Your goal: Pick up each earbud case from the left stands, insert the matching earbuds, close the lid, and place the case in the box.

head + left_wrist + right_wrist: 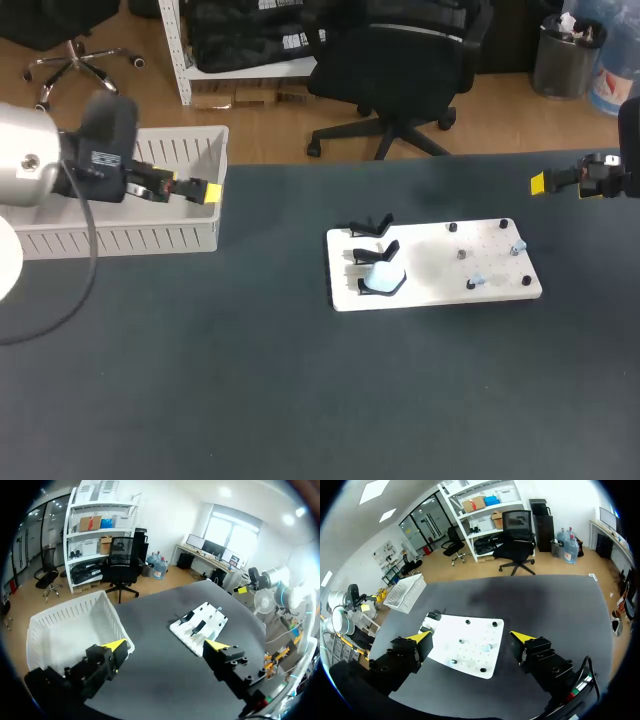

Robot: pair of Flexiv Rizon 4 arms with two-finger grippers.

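1. Left gripper (166,647): yellow-tipped fingers spread wide, nothing held between them. Hanging above the rim at the right end of the white slatted plastic box (110,241), at the table's far left.
2. Right gripper (470,636): likewise fully spread, holding nothing. Up over the far right side of the dark grey tabletop (250,400), well apart from everything lying on it.
3. Flat white rectangular board (430,290): lying right of the table's middle, well apart from the box. In both wrist views, out ahead of the spread fingers and touched by neither gripper.
4. Three black forked stands (372,228): in a row along the board's left end, the far two bare, the nearest one loaded.
5. Pale rounded earbud case (384,277): seated on the nearest stand, at the board's front-left corner. Too small to tell whether the lid is up or down.
6. Two small pale-blue earbuds on the board's right half: one (518,247) near the right edge, the other (478,281) close to the front edge. Apart from each other and well apart from the case.
7. Short black pegs (453,227): upright, dotted across the board's right half, some just beside the earbuds.
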